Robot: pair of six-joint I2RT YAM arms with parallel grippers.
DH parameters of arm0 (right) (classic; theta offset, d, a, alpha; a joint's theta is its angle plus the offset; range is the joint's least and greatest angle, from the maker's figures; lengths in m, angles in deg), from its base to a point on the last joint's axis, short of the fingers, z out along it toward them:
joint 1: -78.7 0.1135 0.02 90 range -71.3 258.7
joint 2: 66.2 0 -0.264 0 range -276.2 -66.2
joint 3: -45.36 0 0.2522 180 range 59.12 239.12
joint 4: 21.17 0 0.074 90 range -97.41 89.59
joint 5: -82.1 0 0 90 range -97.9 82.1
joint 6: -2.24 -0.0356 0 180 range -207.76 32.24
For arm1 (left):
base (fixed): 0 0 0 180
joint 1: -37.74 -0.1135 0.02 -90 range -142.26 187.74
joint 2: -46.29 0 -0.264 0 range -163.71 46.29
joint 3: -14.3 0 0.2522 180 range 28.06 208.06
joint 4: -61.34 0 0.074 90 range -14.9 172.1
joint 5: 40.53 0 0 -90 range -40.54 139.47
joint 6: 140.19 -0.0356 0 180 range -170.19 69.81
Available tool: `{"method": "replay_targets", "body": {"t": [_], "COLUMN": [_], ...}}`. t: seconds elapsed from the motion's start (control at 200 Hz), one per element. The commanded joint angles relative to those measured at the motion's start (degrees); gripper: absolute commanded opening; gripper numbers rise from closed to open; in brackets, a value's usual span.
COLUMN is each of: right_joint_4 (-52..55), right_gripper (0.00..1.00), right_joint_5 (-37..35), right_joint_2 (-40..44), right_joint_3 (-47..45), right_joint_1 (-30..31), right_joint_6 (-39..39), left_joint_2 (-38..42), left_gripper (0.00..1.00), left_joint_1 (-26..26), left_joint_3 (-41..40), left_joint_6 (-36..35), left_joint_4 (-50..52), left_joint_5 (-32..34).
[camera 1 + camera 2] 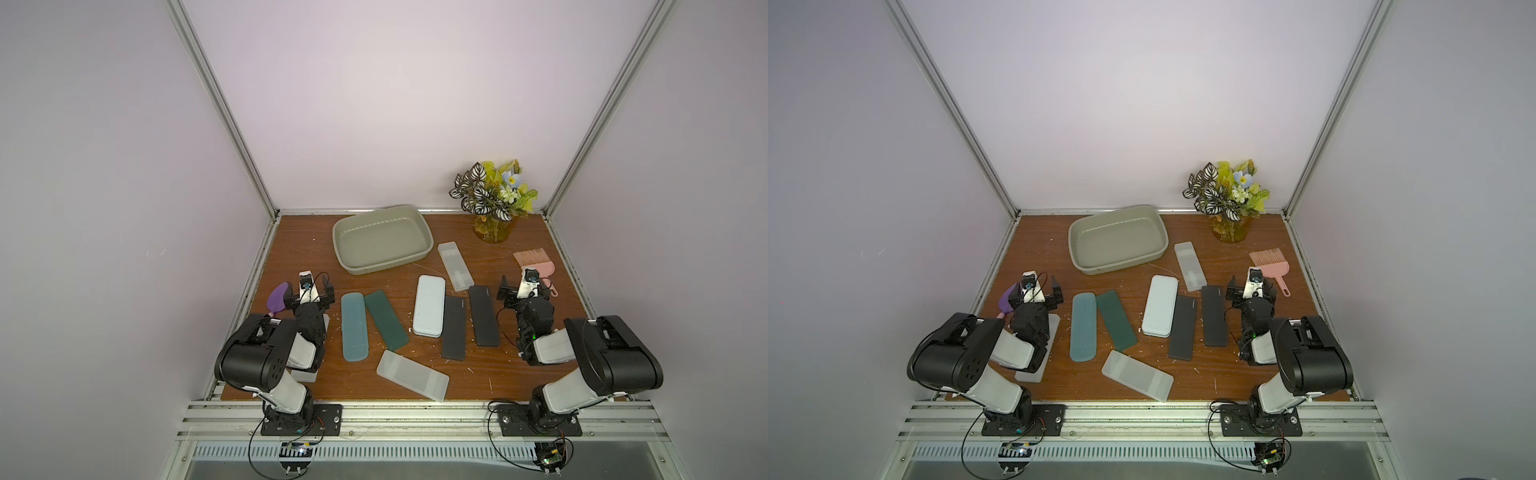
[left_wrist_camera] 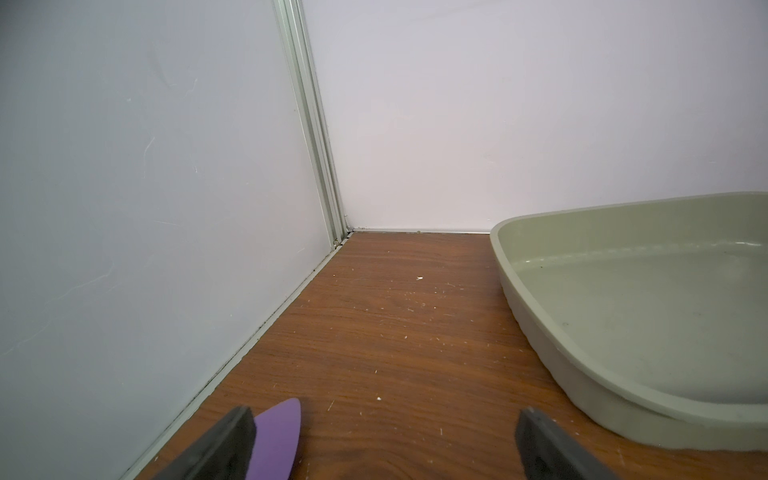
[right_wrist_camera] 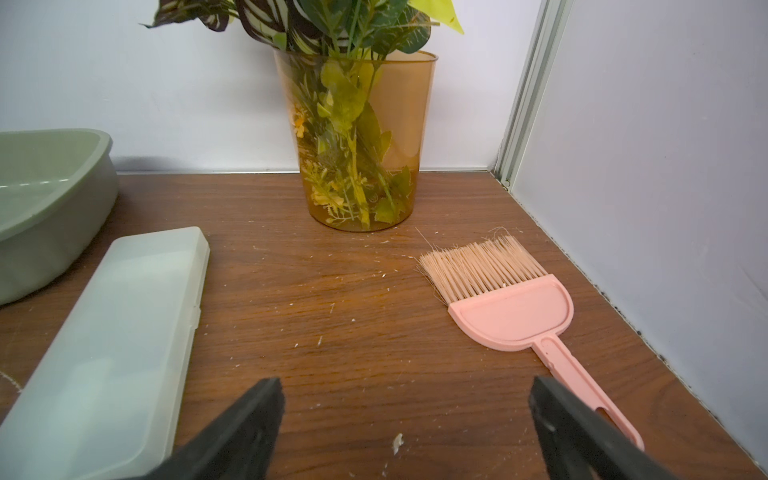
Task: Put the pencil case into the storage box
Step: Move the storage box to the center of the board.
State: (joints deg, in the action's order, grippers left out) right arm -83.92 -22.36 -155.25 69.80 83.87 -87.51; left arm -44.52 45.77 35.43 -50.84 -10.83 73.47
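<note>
- Right gripper point(image 3: 405, 415): jaws wide, nothing held, low over bare table between the clear case point(image 3: 112, 353) and the pink brush point(image 3: 511, 316).
- Left gripper point(image 2: 386, 436): wide too, nothing held. A purple paddle-like tool lies by one finger, and the storage box point(image 2: 623, 324) is just ahead and to the side.
- The storage box sits at the back of the table with nothing in it in either top view.
- All the cases lie flat on the table. The clear case is just beside the box corner. Toward the front are the pale case point(image 1: 429, 305), two black cases point(image 1: 455, 328), the teal case point(image 1: 354, 326), the green case point(image 1: 386, 320) and the frosted case point(image 1: 412, 375).
- My pick is right arm on the clear case, as the shortest carry.
- Turn the wrist so the jaws cross its short width. Grip mid-length or it will pivot.
- It's low, smooth plastic: come straight down with fingertips to the table on both sides, then close.
- Lift above the rim and let go low inside. Mind the vase point(image 3: 357, 145).
- Left arm should hold off the box meanwhile.
</note>
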Motion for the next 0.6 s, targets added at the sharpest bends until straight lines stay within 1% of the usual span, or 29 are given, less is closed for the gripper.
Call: {"method": "replay_targets", "body": {"t": [0.0,0.305,0.365,0.485,0.596], "right_joint_4": [-2.0,-2.0,-2.0,-0.2,-0.5], "right_gripper": [1.00,1.00,1.00,0.99,0.99], "right_joint_5": [0.9,0.9,0.9,2.8,2.9], "right_joint_2": [0.4,0.4,0.4,0.5,0.4], "right_joint_3": [0.5,0.5,0.5,1.4,1.1], "right_joint_1": [0.2,0.2,0.2,-0.7,-0.7], "right_joint_6": [0.6,0.6,0.6,0.0,-0.1], "left_joint_2": [0.2,0.3,0.4,1.1,1.3], "left_gripper": [0.98,0.98,0.98,0.98,0.98], "left_joint_1": [-0.7,-0.9,-1.8,-4.3,-4.6], "left_joint_3": [0.6,0.6,1.3,2.9,3.0], "left_joint_6": [0.3,0.2,0.9,2.7,2.9], "left_joint_4": [0.0,0.1,1.9,6.4,6.8], "left_joint_5": [-0.5,-0.7,-1.8,-6.8,-7.2]}}
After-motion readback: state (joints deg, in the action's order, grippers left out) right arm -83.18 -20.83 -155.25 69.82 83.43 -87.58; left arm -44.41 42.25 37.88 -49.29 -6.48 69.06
